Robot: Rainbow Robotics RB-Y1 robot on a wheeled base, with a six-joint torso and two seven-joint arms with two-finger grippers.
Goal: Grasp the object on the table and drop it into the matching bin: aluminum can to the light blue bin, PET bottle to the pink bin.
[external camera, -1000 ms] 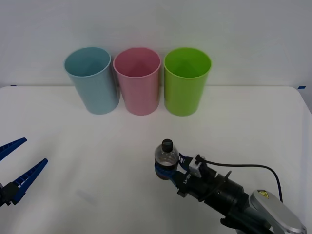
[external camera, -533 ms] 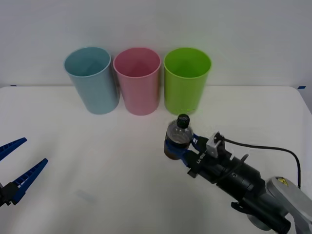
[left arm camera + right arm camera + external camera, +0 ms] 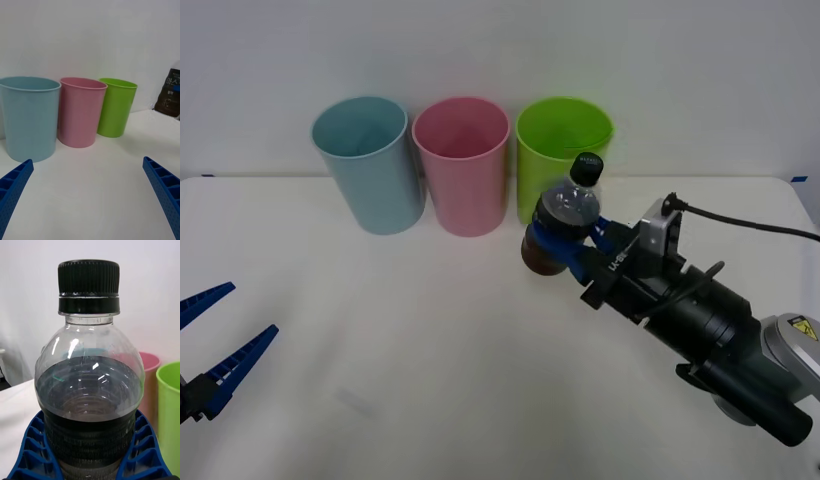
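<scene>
**Bottle's up in the air, cap leaning back toward the green cup**

So the right hand [image 3: 565, 243] has its blue ribbed fingers [image 3: 144, 450] clamped around the dark lower half of the small clear plastic bottle with the black screw cap [image 3: 565, 215]. The bottle is lifted off the wide flat white surface [image 3: 430, 340], out in front of the lime green plastic cup-shaped bin [image 3: 564, 165], partly covering that bin's lower wall in the front view. Its long axis is close to upright but tilted: cap end up and leaning away from the robot and a bit to its right, dark base end down and nearer. From the right wrist camera the bottle stands straight up between the two fingers, cap on top, dark liquid filling it up to about the shoulder.

The three bins stand in a row at the far side of the surface, all upright with open rims up: tall pale blue plastic cup-shaped bin [image 3: 368, 163] on the left, tall pink plastic cup-shaped bin [image 3: 463, 163] in the middle just beside it, green one on the right. The bottle is right of the pink bin, not over it.

The left hand [image 3: 210, 345] hangs well above the surface at the near left edge, fingers spread wide, gripping nothing, well apart from the bins.
</scene>
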